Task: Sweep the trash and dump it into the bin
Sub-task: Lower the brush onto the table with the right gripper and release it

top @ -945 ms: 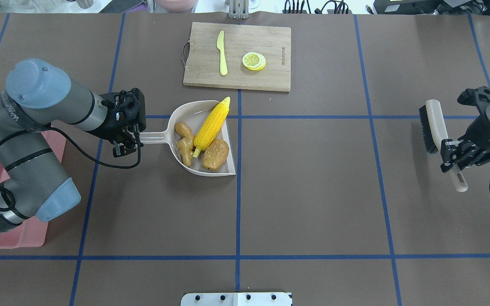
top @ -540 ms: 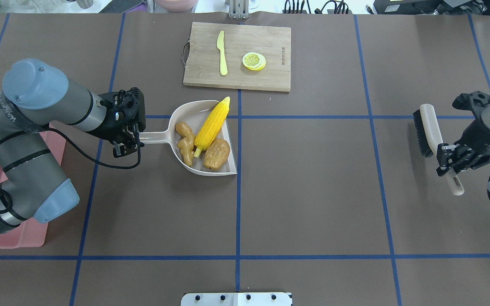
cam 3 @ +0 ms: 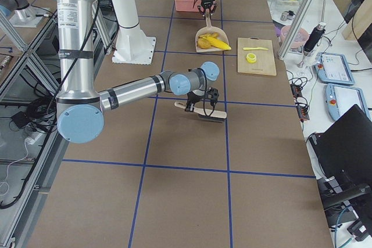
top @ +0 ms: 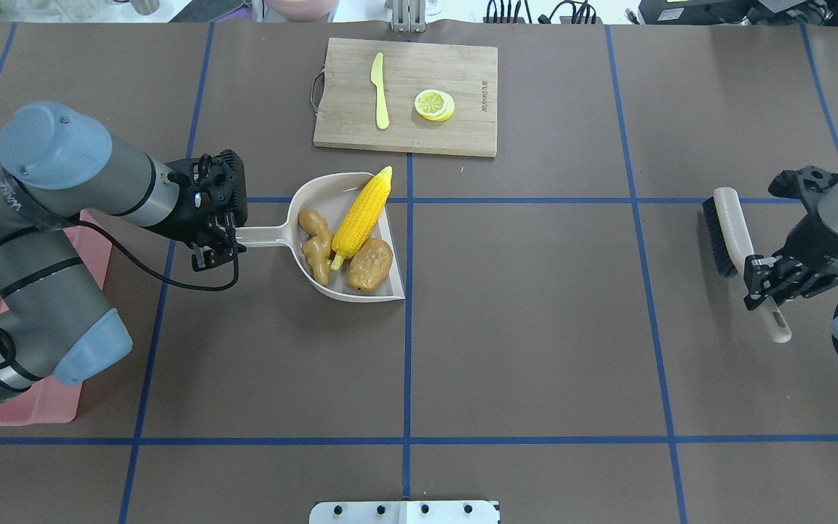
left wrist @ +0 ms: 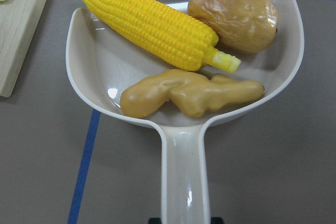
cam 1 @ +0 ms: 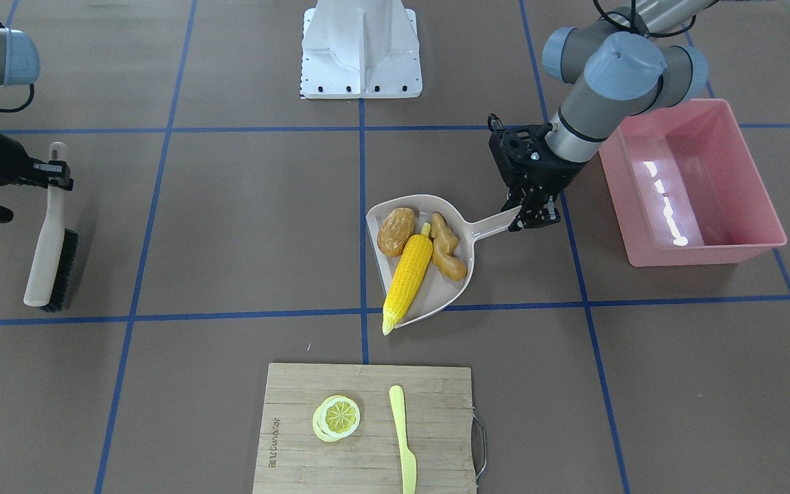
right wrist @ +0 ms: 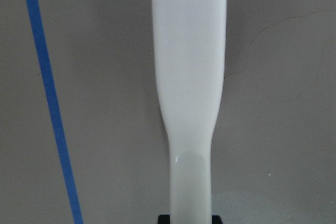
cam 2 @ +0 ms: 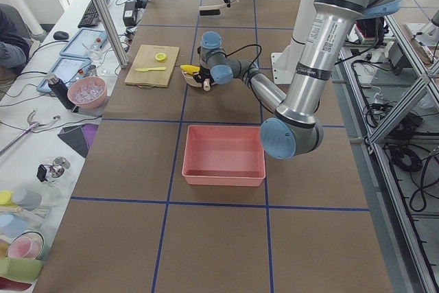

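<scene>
The yellow corn cob [top: 361,217], the tan-brown potato [top: 369,265] and the knobbly ginger root [top: 316,246] lie in a beige dustpan [top: 332,188] near the table's middle. The left wrist view shows them close up: corn [left wrist: 152,24], potato [left wrist: 233,14], ginger [left wrist: 189,93]. My left gripper [top: 219,244] is shut on the dustpan handle [left wrist: 184,171]. The pink bin [cam 1: 703,252] stands empty just behind my left arm, partly hidden under it in the overhead view [top: 48,407]. My right gripper [top: 764,287] is shut on the handle of a white brush [top: 728,229] at the far right.
A wooden cutting board [top: 463,94] at the table's far side carries lemon slices [top: 434,104] and a pale yellow knife [top: 380,91]. The robot's white base plate [cam 1: 361,48] sits at the near edge. Blue tape lines cross the brown table.
My right gripper has carried the brush a little toward the table's middle and toward the robot. The left gripper and the dustpan have barely moved.
</scene>
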Available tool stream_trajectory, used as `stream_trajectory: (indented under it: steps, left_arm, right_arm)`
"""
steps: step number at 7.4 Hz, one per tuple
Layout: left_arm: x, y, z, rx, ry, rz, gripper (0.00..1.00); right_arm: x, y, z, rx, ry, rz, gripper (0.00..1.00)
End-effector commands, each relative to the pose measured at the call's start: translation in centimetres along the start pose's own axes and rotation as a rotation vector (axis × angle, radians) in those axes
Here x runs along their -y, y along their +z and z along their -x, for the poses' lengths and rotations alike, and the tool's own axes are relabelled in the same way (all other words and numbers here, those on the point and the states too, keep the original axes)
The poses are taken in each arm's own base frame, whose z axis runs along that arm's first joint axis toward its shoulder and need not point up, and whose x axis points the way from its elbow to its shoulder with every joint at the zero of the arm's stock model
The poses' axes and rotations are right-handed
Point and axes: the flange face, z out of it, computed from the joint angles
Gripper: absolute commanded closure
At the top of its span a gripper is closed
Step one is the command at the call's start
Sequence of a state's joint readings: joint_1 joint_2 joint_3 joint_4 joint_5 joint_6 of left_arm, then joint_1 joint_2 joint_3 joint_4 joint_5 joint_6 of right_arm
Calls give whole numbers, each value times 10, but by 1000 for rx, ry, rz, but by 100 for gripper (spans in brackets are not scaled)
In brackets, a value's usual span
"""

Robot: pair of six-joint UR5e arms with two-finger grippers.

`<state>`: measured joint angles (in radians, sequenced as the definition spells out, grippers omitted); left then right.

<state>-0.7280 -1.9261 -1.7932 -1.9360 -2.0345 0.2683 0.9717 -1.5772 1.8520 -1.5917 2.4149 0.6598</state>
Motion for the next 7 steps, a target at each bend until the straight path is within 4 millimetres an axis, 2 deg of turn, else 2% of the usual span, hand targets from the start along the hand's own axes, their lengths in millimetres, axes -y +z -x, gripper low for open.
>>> stream_trajectory:
  steps: [1,3,4,5,6,7]
  left_arm:
    - [-3,3,-1,-4,-11,10,84]
    - [-5,6,-1,-8,-15,20,73]
    - [-5,9,-2,-12,-16,24,72]
    - [-6,12,-3,-14,-18,28,64]
    - [-7,13,-3,-17,-20,32,62]
    - [-8,13,-2,-18,-31,39,54]
  right_arm:
    - [-1,7,1,-7,-8,11,100]
    - [-1,10,2,-12,-8,15,97]
    - [-1,11,2,-12,-10,16,74]
    - [-1,10,3,-12,-10,16,41]
    - [-1,10,3,-12,-8,16,23]
    - [-1,10,3,-12,-8,16,6]
